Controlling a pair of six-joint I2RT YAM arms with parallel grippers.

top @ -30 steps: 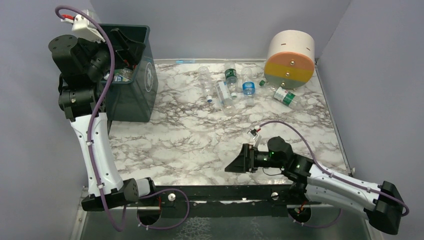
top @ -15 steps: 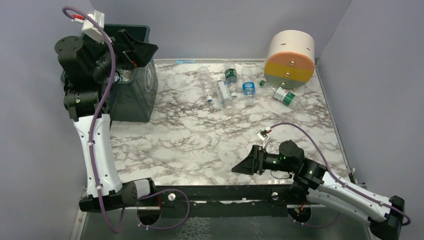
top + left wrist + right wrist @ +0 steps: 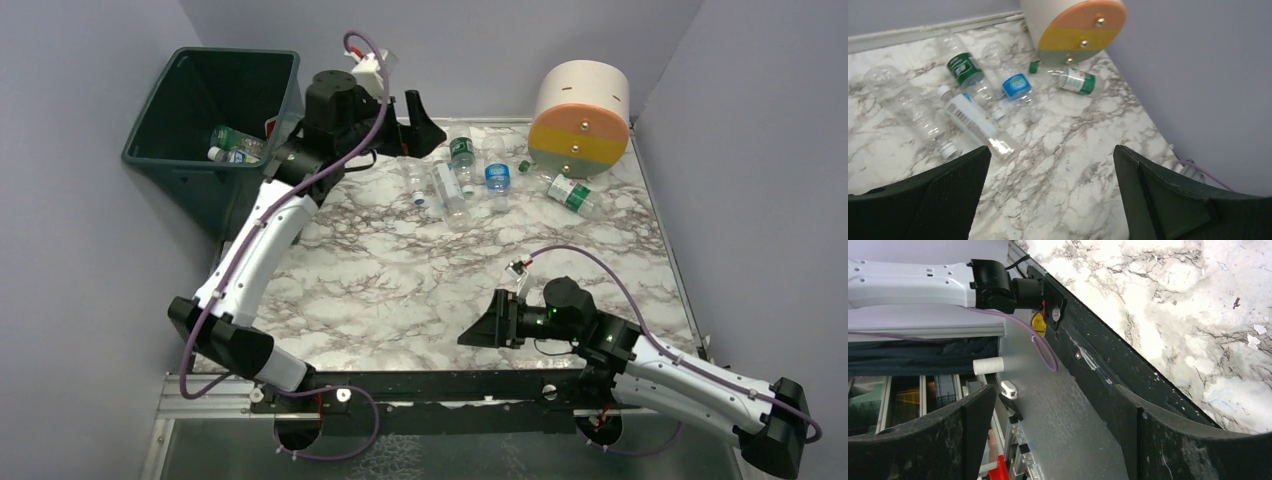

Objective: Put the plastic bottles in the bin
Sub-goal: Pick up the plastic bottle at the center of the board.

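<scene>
Swinging out of the bin point(image 3: 200, 95), the left arm point(image 3: 262, 235) now reaches across the back of the surface point(image 3: 400, 270), while the right arm point(image 3: 680, 378) has barely shifted at the near edge. From above, the left jaws stand wide open and empty, just left of five plastic bottles lying loose at the back of the surface: a plain clear one point(image 3: 413, 170), a white-labelled one point(image 3: 447, 188) beside it, a green-labelled one point(image 3: 461, 150), a blue-labelled one point(image 3: 497, 173), and a fifth with a green and white label point(image 3: 570, 192) at the foot of the single cream, orange and yellow cylinder point(image 3: 582, 110). At least two more bottles point(image 3: 228, 140) lie inside the one bin at the far left corner. The right jaws are open and empty, low over the near middle and pointing left. The left wrist view shows both dark fingers point(image 3: 948, 195) spread apart, with the same five bottles beyond them: clear point(image 3: 908, 107), white-labelled point(image 3: 973, 120), green-labelled point(image 3: 963, 67), blue-labelled point(image 3: 1013, 86) and the fifth point(image 3: 1075, 81) under the cylinder point(image 3: 1078, 25). The right wrist view shows its two fingers point(image 3: 918, 440) parted with nothing between them, framing the black mounting rail point(image 3: 1108, 370), a purple cable point(image 3: 1045, 352) and the marbled surface point(image 3: 1173, 300).
</scene>
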